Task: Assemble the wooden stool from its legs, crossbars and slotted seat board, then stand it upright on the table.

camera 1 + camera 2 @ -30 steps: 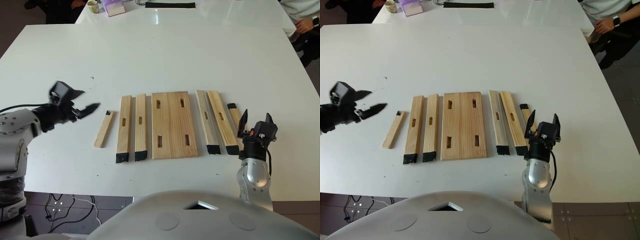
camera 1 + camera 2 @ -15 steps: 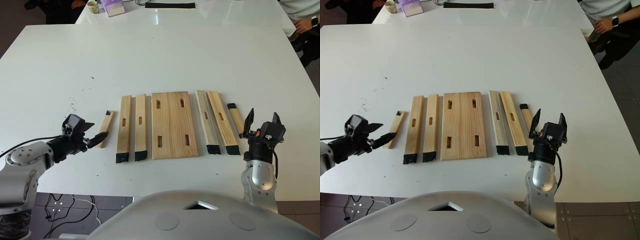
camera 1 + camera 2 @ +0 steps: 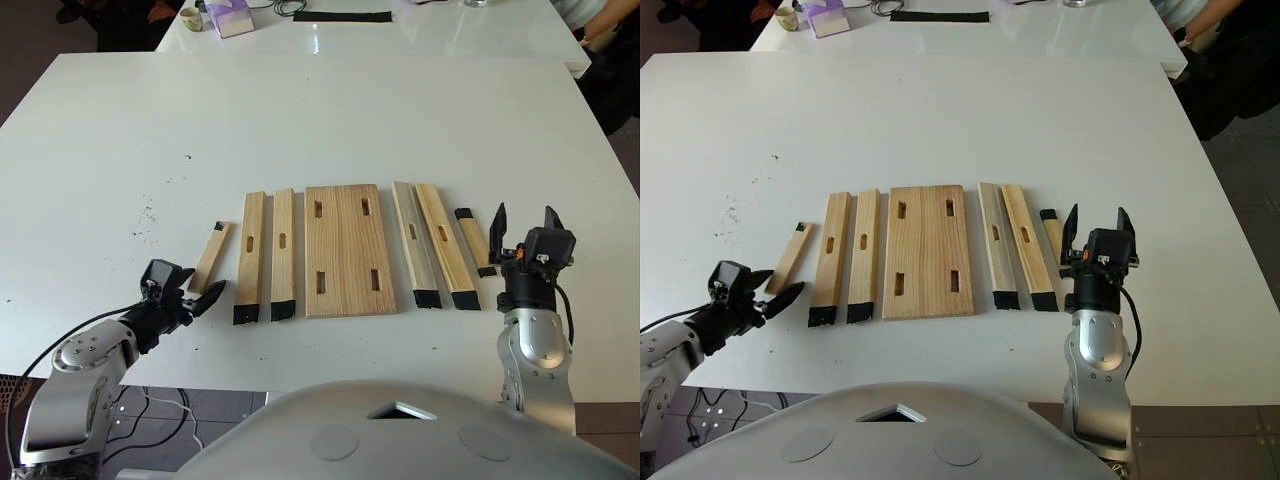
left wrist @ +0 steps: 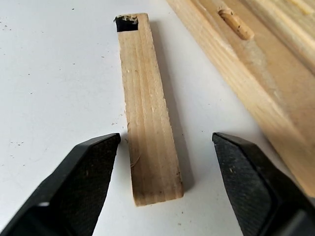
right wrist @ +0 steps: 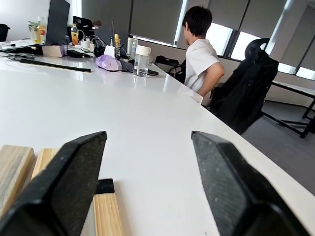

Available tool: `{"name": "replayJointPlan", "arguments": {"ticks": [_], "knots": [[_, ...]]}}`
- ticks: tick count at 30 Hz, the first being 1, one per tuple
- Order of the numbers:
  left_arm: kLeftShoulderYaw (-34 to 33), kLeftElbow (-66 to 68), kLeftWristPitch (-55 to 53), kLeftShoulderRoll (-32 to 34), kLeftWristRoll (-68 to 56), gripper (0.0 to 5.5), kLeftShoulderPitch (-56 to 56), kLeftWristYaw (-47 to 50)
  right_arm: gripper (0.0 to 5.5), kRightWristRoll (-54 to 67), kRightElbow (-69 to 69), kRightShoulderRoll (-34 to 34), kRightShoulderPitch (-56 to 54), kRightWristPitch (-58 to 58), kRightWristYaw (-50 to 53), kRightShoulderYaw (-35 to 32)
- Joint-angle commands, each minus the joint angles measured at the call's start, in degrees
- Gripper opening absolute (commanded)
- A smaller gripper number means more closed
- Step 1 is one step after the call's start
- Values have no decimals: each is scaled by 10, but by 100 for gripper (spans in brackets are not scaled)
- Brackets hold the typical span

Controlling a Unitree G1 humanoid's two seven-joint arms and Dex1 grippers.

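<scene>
left gripper (image 4: 166, 142): jaws held apart about end of left crossbar (image 4: 147, 98)
right gripper (image 3: 524, 215): jaws held apart beside right crossbar (image 3: 470, 238)

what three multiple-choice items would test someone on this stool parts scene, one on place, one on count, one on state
1. Where does the slotted seat board lie relative to the legs?
A. on top of them
B. flat between two pairs of them
C. left of all of them

2. How many slots does the seat board have?
A. two
B. six
C. four

3. What is the state of the left tool?
A. open, with the near end of the short crossbar between its fingers
B. shut on the crossbar
C. shut on a leg

Answers:
1 B: two legs lie on each side of the board.
2 C: two far slots and two near ones show.
3 A: the left wrist view shows a gap between each finger and the crossbar.
</scene>
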State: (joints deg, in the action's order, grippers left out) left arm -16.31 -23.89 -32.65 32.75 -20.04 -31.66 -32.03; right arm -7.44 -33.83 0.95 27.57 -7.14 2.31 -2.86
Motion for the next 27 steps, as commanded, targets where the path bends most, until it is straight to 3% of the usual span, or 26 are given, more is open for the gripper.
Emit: {"name": "replayJointPlan", "arguments": {"ticks": [1,5,15,19,24,27], "knots": [[41,54,-45,-53,0,324,10,36,315,6,6,14,-30,-20,-15,-3],[33,72,-68,-79,-16,271,25,61,315,9,12,21,-42,-25,-20,-5],[25,82,-61,-59,-19,148,59,71,315,6,8,13,-43,-25,-13,-4],[20,93,-62,-53,-19,131,97,80,315,5,11,9,-47,-23,-9,1],[-28,163,-48,-33,-15,131,248,118,315,36,-14,38,-60,-46,-38,-36],[-77,193,-17,-13,-53,131,380,109,315,105,-22,106,-107,-81,-96,-110]]}}
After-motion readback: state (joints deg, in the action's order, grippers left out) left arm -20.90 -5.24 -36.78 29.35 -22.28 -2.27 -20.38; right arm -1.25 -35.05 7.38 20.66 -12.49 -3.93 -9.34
